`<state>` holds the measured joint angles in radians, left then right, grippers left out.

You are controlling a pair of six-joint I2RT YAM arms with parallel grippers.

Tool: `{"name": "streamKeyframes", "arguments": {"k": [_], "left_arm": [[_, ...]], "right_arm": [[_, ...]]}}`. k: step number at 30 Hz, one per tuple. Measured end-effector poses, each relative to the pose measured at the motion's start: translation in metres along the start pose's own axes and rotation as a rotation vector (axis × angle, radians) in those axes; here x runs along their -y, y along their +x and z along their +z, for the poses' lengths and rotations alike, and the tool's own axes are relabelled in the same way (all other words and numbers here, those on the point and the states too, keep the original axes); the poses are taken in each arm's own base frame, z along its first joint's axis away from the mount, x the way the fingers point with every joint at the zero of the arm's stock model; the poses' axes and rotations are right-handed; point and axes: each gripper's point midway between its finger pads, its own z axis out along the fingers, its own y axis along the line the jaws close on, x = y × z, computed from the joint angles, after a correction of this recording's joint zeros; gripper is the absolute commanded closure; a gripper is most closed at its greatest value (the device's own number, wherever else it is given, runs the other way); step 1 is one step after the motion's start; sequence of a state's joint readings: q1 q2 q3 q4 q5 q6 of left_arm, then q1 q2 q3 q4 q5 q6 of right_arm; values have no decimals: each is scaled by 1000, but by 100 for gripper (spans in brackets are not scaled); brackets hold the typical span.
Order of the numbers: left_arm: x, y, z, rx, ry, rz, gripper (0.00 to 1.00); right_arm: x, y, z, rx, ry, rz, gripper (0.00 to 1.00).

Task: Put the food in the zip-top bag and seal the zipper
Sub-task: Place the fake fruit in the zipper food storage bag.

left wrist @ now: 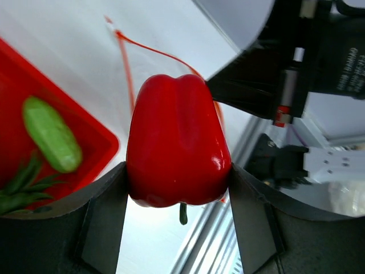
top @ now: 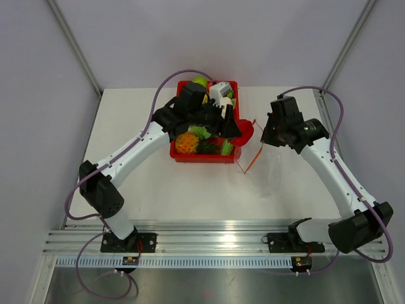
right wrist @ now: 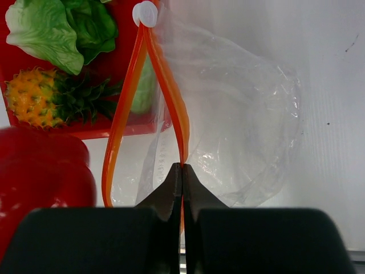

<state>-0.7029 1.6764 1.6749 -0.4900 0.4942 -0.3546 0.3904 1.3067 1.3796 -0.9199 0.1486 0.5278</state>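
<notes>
Red and glossy, the red food piece (left wrist: 178, 140) fills the middle of the left wrist view, lobed at its top like a small pepper, with a short dark stem at 6 o'clock. The left gripper (left wrist: 178, 171) clamps it, one finger pressed flat against each flank. Behind it, from 11 o'clock toward 1 o'clock, the zipper (left wrist: 128, 68) shows as a thin orange-red loop above the white table (top: 190, 190).

From above, the red tray (top: 183, 155) sits at 12 o'clock on the table, and the held piece hangs just off the tray's 3 o'clock side, near the zip-top bag (right wrist: 239, 114).

The right gripper (right wrist: 182, 171) is closed tight on the zipper, pinching one strand of it between its dark fingertips. The two orange strands bow apart (a long, narrow teardrop) and meet again at a white slider (right wrist: 145, 12) at 12 o'clock, so the mouth stands open. The clear, crinkled pouch hangs toward 3 o'clock above the table. In this right wrist view the red piece is a blur at 8 o'clock, just beside the outer strand; whether it touches the strand I cannot tell.

In the tray lie the lettuce (right wrist: 43, 31) at 10 o'clock of the right wrist view, an orange pineapple (right wrist: 34, 105) below it, and the cucumber piece (left wrist: 51, 142).
</notes>
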Motion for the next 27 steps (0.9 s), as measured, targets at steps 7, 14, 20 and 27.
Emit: {"name": "streamKeyframes", "arguments": {"k": [7, 14, 20, 27], "left_arm": [[11, 21, 6, -58, 85, -66, 100], [13, 29, 9, -92, 99, -83, 100], [-1, 45, 31, -160, 72, -120, 100], [-18, 60, 46, -208, 13, -152, 56]], "right_arm": [[-7, -3, 1, 6, -31, 14, 100], [-16, -3, 0, 0, -77, 22, 100], [-21, -3, -1, -2, -101, 26, 100], [-30, -3, -9, -4, -158, 36, 100]]}}
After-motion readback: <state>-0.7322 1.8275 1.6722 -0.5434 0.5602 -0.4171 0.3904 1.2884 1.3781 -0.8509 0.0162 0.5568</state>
